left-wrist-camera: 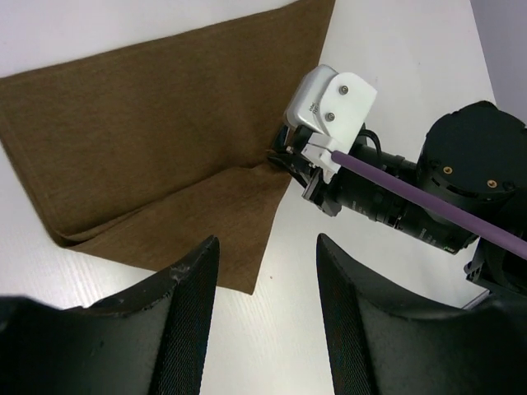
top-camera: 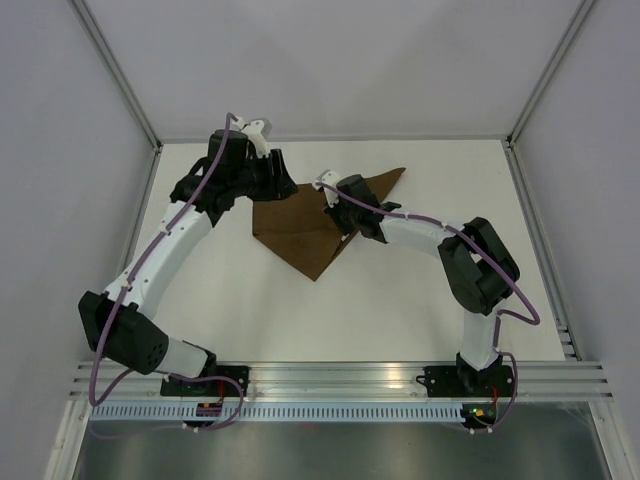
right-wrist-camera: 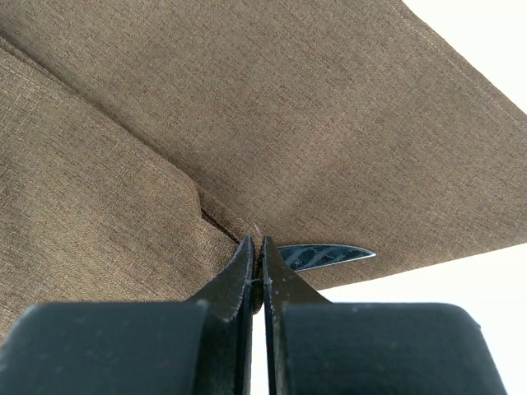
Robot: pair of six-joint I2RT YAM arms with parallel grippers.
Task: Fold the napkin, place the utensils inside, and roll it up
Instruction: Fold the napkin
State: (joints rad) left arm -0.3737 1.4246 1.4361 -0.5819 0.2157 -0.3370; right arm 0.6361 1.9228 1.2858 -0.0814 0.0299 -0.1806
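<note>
Right gripper (right-wrist-camera: 256,247): fingers pressed together at napkin (top-camera: 300,225) fold; whether cloth is nipped, you cannot tell. Left gripper (left-wrist-camera: 268,247): spread, empty, by napkin's 10 o'clock corner. Napkin: folded, mid-table toward 12 o'clock. Utensil (right-wrist-camera: 325,255): blade tip showing at fold edge, 3 o'clock of right fingertips. Left for you: rolling.

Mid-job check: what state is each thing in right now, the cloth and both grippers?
dark brown cloth napkin: partly folded, flat on the white table, one fold pinched.
right gripper: shut on the napkin's fold.
left gripper: open, empty, at a napkin corner.
dark pointed sliver: pokes out beside the right fingertips, possibly the knife blade.
</note>
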